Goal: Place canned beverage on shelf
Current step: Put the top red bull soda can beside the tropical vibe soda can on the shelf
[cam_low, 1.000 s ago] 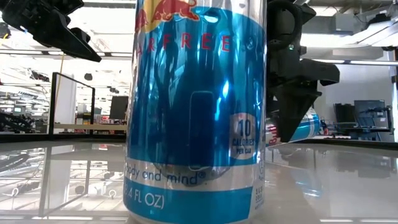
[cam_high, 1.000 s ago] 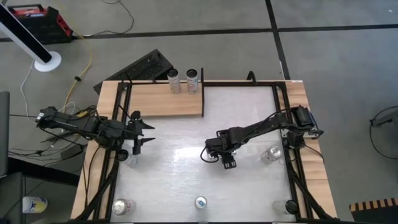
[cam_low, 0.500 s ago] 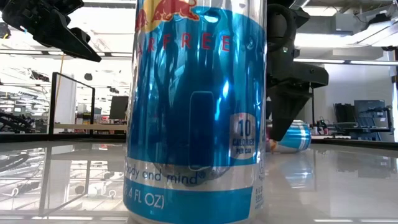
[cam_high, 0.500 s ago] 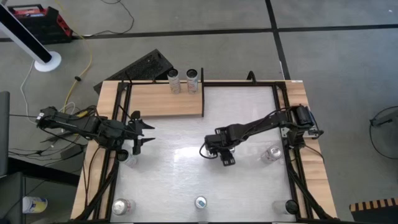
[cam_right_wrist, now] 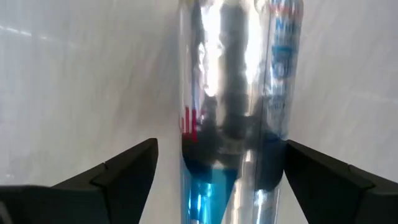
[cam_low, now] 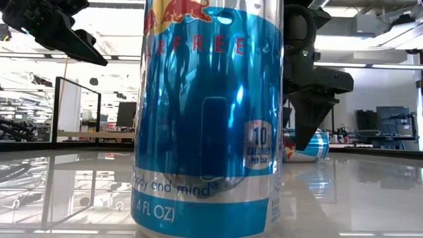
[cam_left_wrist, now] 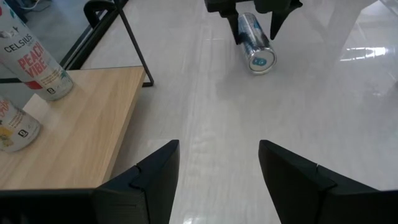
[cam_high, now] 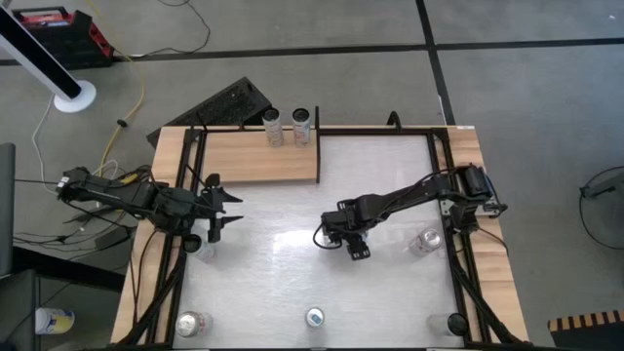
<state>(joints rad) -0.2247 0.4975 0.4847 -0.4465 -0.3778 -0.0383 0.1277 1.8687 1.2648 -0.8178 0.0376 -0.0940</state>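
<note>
The right gripper hangs low over the middle of the white table, fingers spread to either side of a blue canned beverage that lies on its side beneath them; in the right wrist view the can fills the gap between the two fingers with a clear margin on the left side only, so nothing is gripped. The left gripper waits near the table's left edge, its jaws apart and holding nothing, just off the near corner of the shelf. That shelf, a pale wooden board, sits at the far left corner of the table, and two upright cans stand along its far edge (the rest of the board is bare wood). Wide open tabletop lies between the lying can and the shelf. More cans stand along the near edge and by the right rail. From above, the gripper covers the lying can almost entirely. In the low view one upright can blocks the middle of the scene, and only the lying can's end shows behind it.
</note>
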